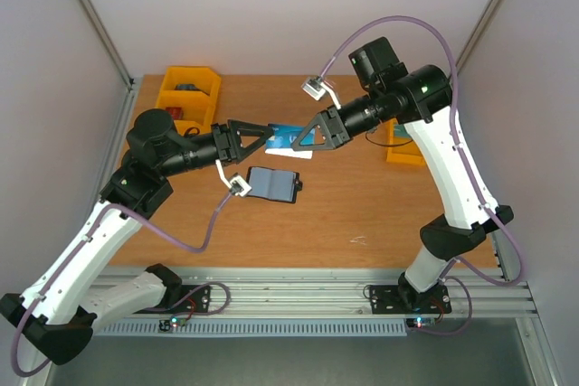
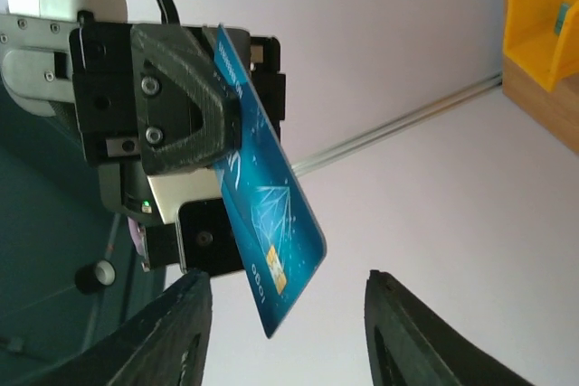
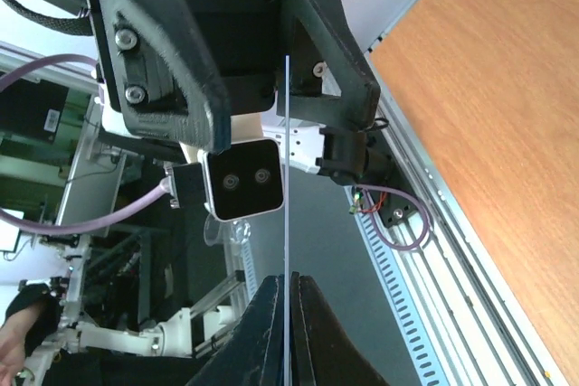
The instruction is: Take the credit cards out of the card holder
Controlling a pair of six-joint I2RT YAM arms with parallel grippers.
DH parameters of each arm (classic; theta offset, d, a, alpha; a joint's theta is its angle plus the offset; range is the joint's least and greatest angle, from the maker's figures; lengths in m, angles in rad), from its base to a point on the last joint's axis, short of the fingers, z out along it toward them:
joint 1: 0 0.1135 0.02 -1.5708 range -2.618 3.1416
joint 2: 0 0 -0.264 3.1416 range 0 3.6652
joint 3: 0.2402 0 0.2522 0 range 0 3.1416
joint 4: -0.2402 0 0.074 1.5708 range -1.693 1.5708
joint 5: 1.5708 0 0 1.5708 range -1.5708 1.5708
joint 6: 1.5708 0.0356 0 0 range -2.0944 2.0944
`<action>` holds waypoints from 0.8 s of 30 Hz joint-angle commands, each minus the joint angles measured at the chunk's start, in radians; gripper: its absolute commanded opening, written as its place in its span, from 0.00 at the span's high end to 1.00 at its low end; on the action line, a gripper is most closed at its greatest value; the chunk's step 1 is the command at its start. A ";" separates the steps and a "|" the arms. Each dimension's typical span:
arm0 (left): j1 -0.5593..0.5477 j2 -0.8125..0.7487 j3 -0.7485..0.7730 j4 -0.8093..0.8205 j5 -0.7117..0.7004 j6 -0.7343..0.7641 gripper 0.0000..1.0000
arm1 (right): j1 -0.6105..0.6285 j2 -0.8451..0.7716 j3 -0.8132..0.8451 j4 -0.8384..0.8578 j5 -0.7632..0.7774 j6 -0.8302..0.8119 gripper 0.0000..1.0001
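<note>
Right hand [image 3: 289,285] — tight on card [image 2: 270,214] (blue)

lt: bright, even, diffuse | shad: soft, faint on table [image 1: 362,214] | focus: sharp, close foreground sl. soft in wrist views | glare: mild sheen on credit card [image 2: 271,214]

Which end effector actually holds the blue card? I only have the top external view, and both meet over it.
Observer: The right end effector does; its wrist view shows its fingertips pinched shut on the blue card, seen edge-on.
Operator: Has the left one gripped it?
Observer: No. In the left wrist view the left end effector is open, a finger on each side of the card's end, touching neither face.
Operator: Any markings on that end?
Observer: A gold chip, facing the left wrist camera.
</note>
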State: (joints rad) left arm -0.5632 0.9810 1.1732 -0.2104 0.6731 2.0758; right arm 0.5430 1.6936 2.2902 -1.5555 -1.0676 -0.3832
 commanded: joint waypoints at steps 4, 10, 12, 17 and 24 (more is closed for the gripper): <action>-0.004 -0.004 0.015 0.007 0.031 -0.008 0.66 | 0.037 0.032 0.016 0.015 -0.026 -0.002 0.99; -0.004 -0.009 -0.002 -0.005 0.038 0.001 0.77 | 0.041 0.054 0.030 0.035 -0.032 0.011 0.99; -0.004 -0.014 -0.004 -0.011 0.041 -0.003 0.92 | 0.040 0.059 0.034 0.037 -0.032 0.012 0.99; -0.004 -0.027 -0.015 -0.040 0.013 -0.024 1.00 | 0.033 0.062 0.050 0.034 0.053 0.011 0.80; -0.004 -0.017 0.022 -0.211 -0.190 -0.062 1.00 | -0.077 -0.004 0.022 0.093 0.408 0.077 0.01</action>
State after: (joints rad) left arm -0.5644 0.9607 1.1667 -0.3038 0.6071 2.0560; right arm 0.5232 1.7439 2.3142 -1.5158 -0.8970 -0.3519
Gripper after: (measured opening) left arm 0.020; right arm 0.962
